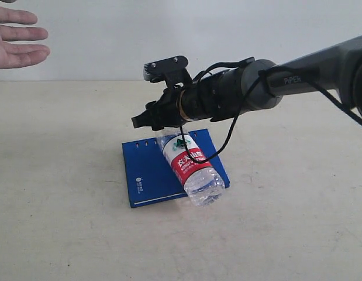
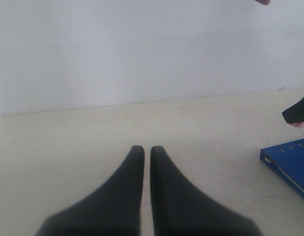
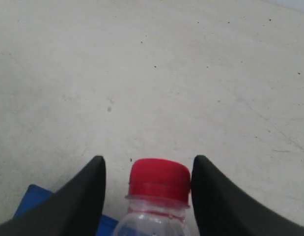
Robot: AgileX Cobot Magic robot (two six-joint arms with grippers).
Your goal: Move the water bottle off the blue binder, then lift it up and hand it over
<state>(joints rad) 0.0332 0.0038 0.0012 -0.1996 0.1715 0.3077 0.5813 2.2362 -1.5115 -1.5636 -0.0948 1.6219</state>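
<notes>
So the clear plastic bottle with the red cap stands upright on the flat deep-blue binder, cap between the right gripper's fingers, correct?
Not upright: the clear plastic bottle lies on its side on the deep-blue binder, as the exterior view shows.

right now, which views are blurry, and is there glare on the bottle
Exterior view: even, soft light, bright highlights on the small clear plastic water bottle, faint shadow beside the flat deep-blue binder. Left wrist view: black left fingers blurred close to the lens. Right wrist view: black right fingers soft-edged, red screw cap sharper.
</notes>
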